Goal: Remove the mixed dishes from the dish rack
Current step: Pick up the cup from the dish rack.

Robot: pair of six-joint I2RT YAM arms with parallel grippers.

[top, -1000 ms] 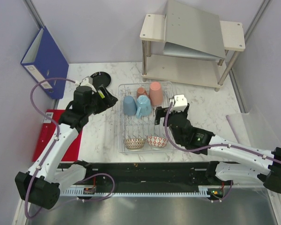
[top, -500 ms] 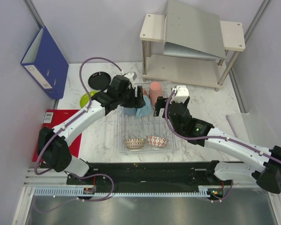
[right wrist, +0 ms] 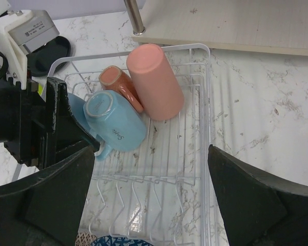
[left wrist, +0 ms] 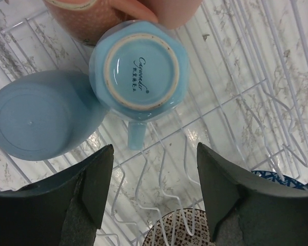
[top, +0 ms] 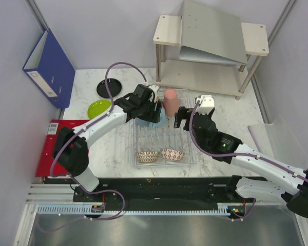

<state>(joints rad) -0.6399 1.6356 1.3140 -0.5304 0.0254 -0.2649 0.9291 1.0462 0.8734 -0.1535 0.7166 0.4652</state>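
The dish rack (top: 191, 154) holds a light-blue mug (left wrist: 141, 72) lying base up, a second light-blue cup (left wrist: 38, 115), a salmon-pink mug (right wrist: 120, 84) and a tall salmon-pink cup (right wrist: 154, 82). Two patterned bowls (top: 148, 156) (top: 172, 154) stand at its near end. My left gripper (left wrist: 154, 189) hovers open just above the blue mug's handle, with nothing between its fingers. My right gripper (right wrist: 154, 200) is wide open and empty over the rack's right side, near the pink cup. A black plate (top: 109, 88) and a lime-green plate (top: 99, 107) lie on the table left of the rack.
A beige two-tier shelf (top: 210, 56) stands behind the rack. A blue binder (top: 49, 66) leans at the back left and a red mat (top: 49, 148) lies at the left edge. The left gripper's body (right wrist: 36, 123) sits close beside the right fingers.
The lime-green plate still lies on the table. The left arm swung right over the rack's blue cups, jaws narrowing slightly. The right arm shifted a little right.
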